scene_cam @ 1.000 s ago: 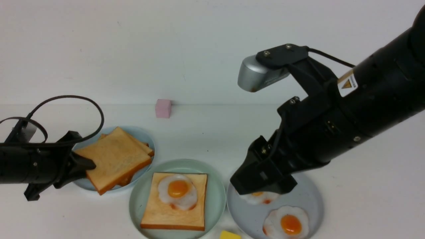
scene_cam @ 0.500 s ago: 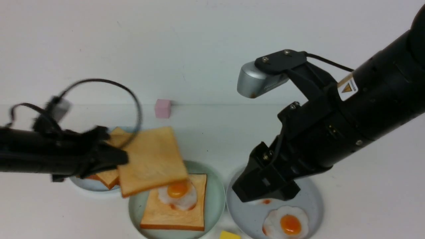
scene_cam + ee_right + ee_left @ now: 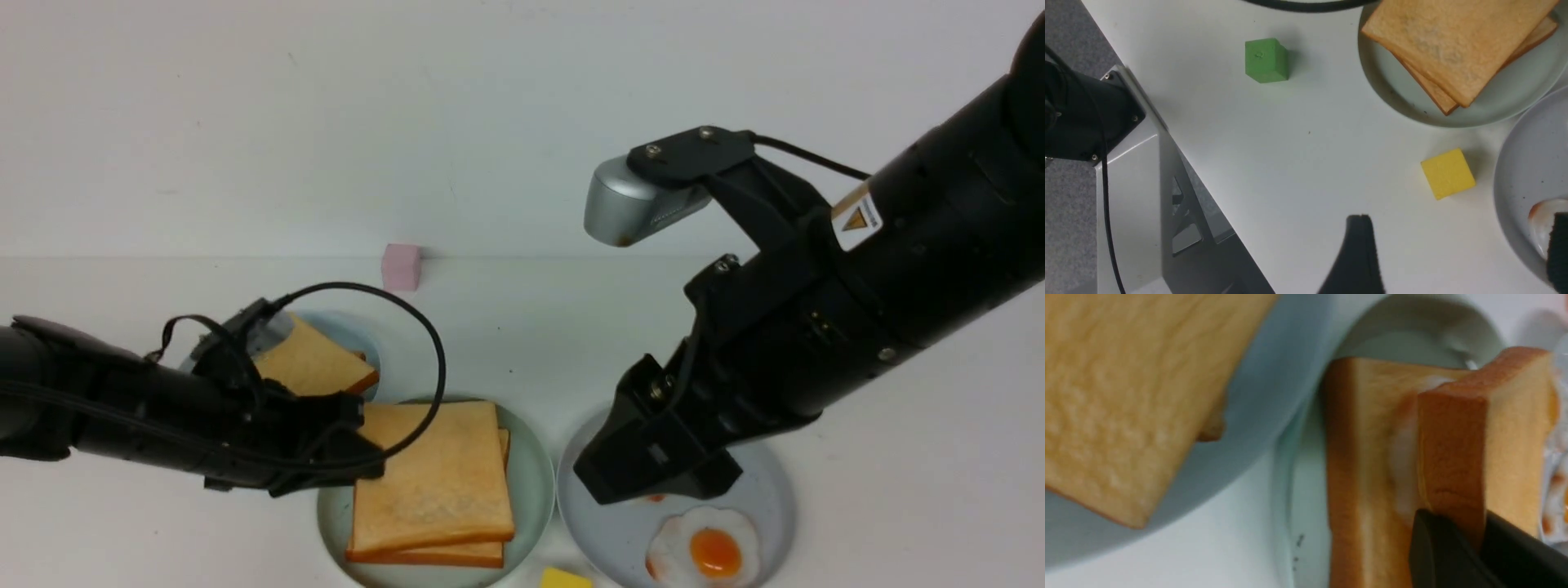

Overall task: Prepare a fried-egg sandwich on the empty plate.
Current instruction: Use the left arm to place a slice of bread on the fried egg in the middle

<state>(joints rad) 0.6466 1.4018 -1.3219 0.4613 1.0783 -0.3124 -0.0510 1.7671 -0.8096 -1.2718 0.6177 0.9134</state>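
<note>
Front view: the left arm reached in low from the left, while the right arm hung over the right side of the white table (image 3: 506,343).
Left claw (image 3: 371,449): pinched narrow on the left edge of the upper slice (image 3: 433,478), with bread right there between the fingers.
Left wrist view: two black fingers (image 3: 1437,555) sat either side of that slice's brown crust and squeezed it.
Fried-egg sandwich (image 3: 429,498): it was on the mint-green plate (image 3: 535,490), front and centre. The upper slice lay over the lower slice (image 3: 441,558), skewed a touch, so the lower crust peeked out along the near and right edges.
Egg filling (image 3: 1404,457): it was hidden from the front. Up close on the left wrist camera, a strip of white showed between the two slices.
Right claw (image 3: 653,486): the jaws were spread wide with nothing between them, poised above the grey plate (image 3: 767,506).
Spare egg (image 3: 704,549): it lay flat on the grey plate near its front edge, yolk up.
Toast pile (image 3: 318,367): it was on the light-blue plate (image 3: 359,335), behind and left of the mint-green plate and partly masked by the left arm.
Cubes: the pink cube (image 3: 401,266) was by the back wall. The yellow cube (image 3: 565,579) was at the near edge between the mint-green and grey plates. The green cube (image 3: 1266,60) stood apart on open table, seen from the right wrist.
</note>
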